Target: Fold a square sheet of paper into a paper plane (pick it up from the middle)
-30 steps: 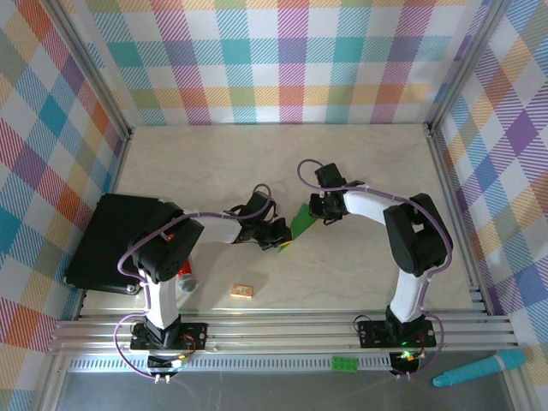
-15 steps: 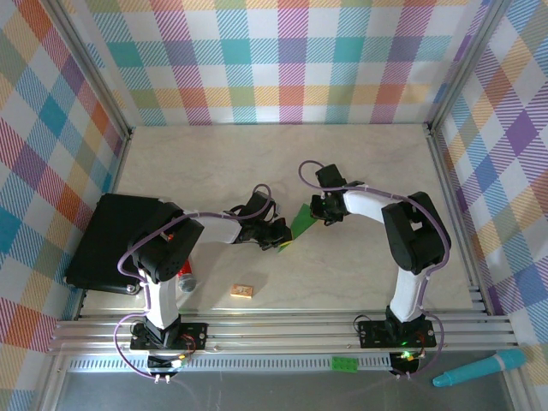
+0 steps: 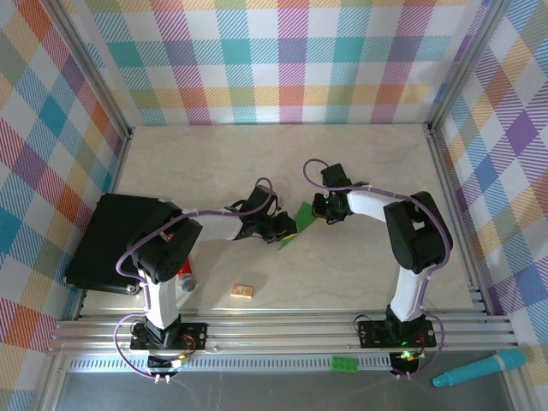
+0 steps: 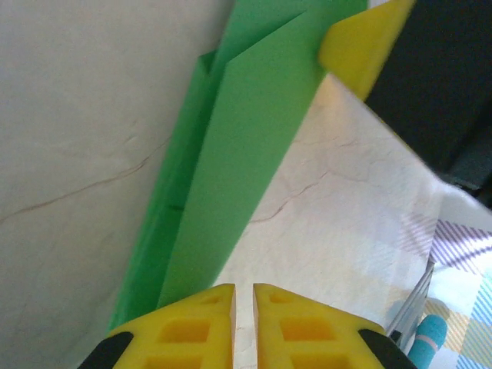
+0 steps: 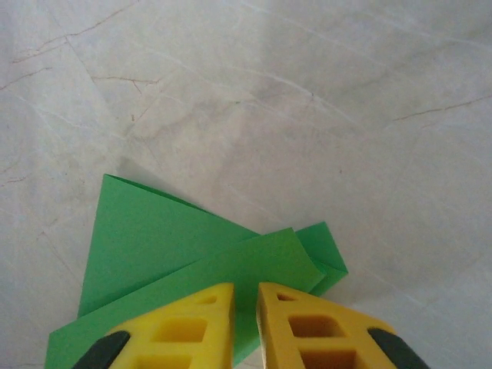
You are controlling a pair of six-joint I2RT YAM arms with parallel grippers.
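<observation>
The square sheet of paper is folded into a slim, layered, bright green paper plane [image 3: 294, 226] near the table's middle. It lies between my two grippers. My right gripper [image 3: 319, 211] is at its right end: the yellow fingers [image 5: 196, 323] stand a crack open over the paper plane [image 5: 169, 246], and green shows in the slit of my right gripper [image 5: 246, 287]. My left gripper [image 3: 279, 229] is at the other end. Its jaws stand a crack open in the left wrist view [image 4: 244, 288], bare table showing between them, and the paper plane [image 4: 246, 131] runs away just to their left.
A black case [image 3: 116, 240] lies at the left edge. A small wooden block [image 3: 242, 291] and a red item [image 3: 186, 276] sit near the left arm's base. On the front rail are a tiny green brick [image 3: 346, 363] and a teal pen [image 3: 479, 368].
My left gripper has opened a crack and let go of its end of the paper. The plane and my right gripper have shifted slightly to the right.
</observation>
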